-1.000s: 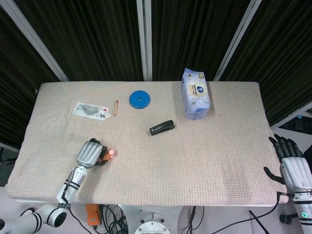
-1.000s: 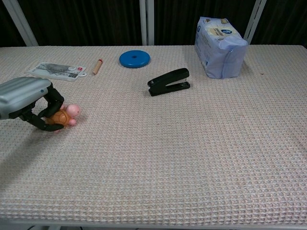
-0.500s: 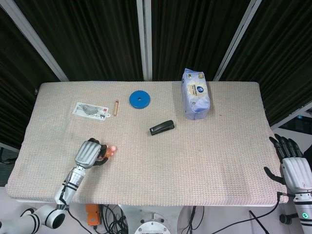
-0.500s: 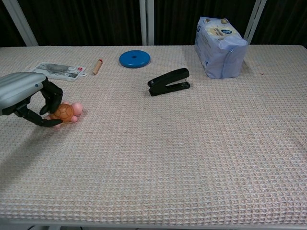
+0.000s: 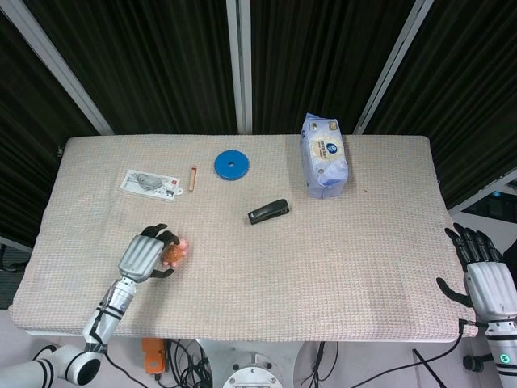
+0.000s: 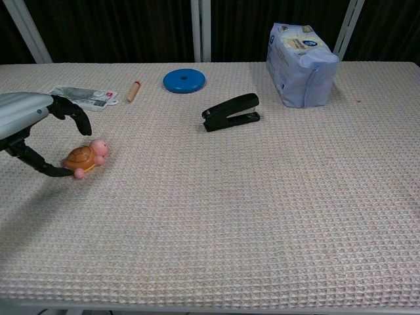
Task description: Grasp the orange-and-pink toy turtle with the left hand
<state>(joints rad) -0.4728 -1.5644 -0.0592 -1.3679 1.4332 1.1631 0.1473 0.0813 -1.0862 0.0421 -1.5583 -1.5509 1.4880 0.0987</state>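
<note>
Since a second ago the left robot hand (image 5: 144,256) has loosened: its fingers, then wrapped round the toy turtle (image 5: 172,255), have spread and lifted off the shell, and the turtle has shifted slightly on the desk (image 5: 323,267). Seen from the head view, the turtle lies on the near left part of the desk, just right of the left robot hand, whose dark fingers fan out around it without closing. The right robot hand (image 5: 482,275) hangs off the near right corner, fingers apart and holding nothing. Further back sit a card (image 5: 149,183), a small stick (image 5: 193,178), a blue disc (image 5: 232,165), a black stapler (image 5: 268,212) and a tissue pack (image 5: 324,154), all well apart from the turtle. From the chest view, the toy turtle (image 6: 84,158) rests flat on its belly, pink head toward the right. The left robot hand (image 6: 29,121) is wide: upper fingers arch above and clear of the shell, while the thumb (image 6: 39,164) reaches low along the near side, its tip at or touching the turtle's rear. Judging by this, the grasp is not secured and the hand is likely set this way to close again.
</note>
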